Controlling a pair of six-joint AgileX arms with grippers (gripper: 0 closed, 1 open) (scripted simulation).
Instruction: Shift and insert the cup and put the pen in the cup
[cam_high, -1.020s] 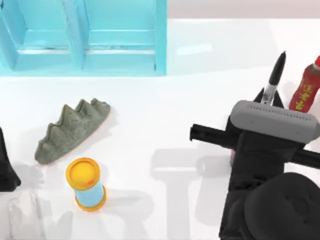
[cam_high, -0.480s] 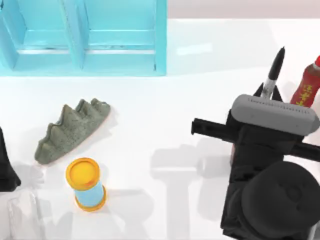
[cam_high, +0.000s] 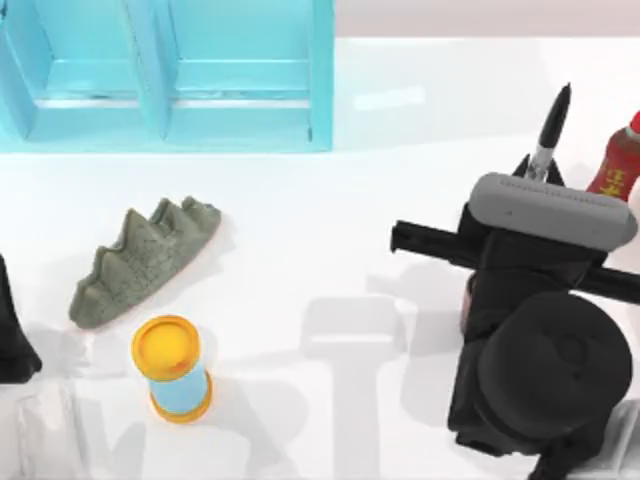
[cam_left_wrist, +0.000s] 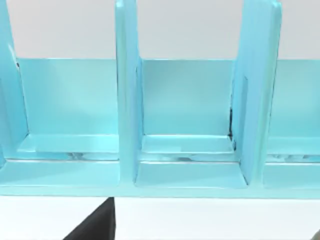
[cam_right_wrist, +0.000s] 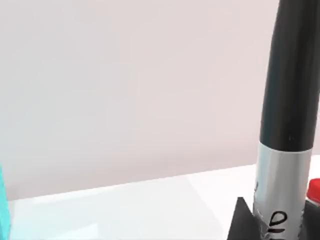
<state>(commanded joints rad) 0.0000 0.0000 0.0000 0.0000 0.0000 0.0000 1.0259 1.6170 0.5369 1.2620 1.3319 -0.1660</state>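
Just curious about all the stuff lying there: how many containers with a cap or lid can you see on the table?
2. A yellow-lidded blue cylinder stands front left; a red bottle stands far right, beside the pen. More may hide under the right arm.

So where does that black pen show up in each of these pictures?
Top view: the pen sticks up at the table's far right, held by the right gripper, beside the red bottle.
Left wrist view: the pen is not in it; the blue shelf faces the camera.
Right wrist view: the pen stands close up.
Shared landmark: the red bottle's cap.
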